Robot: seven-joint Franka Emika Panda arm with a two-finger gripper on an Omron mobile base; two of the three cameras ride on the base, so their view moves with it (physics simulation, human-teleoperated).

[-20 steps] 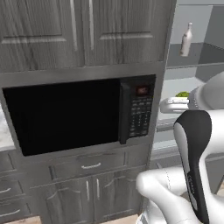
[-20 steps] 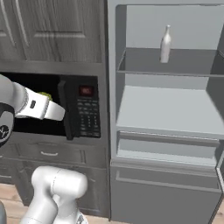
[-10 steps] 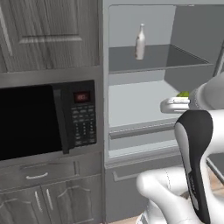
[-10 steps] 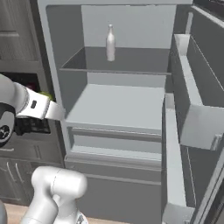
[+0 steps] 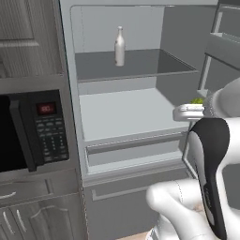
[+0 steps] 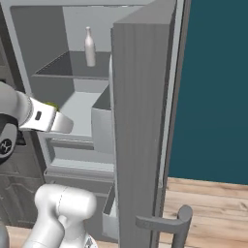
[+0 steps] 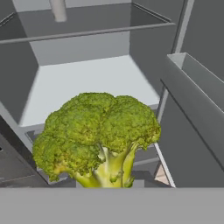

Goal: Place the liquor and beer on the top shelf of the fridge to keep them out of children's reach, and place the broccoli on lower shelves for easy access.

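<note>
Clamping the broccoli by its stalk, the gripper sits at the hand view's bottom centre, the floret rising straight above its closed fingers. Behind it lies a whitish lower shelf of the open fridge. The liquor stands on the darker top shelf, upper centre of the left base view.

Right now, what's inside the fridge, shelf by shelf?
The liquor stands upright alone on the dark top shelf. The whitish shelf below it is bare where visible. In the right base view the open door covers the fridge's right side.
</note>
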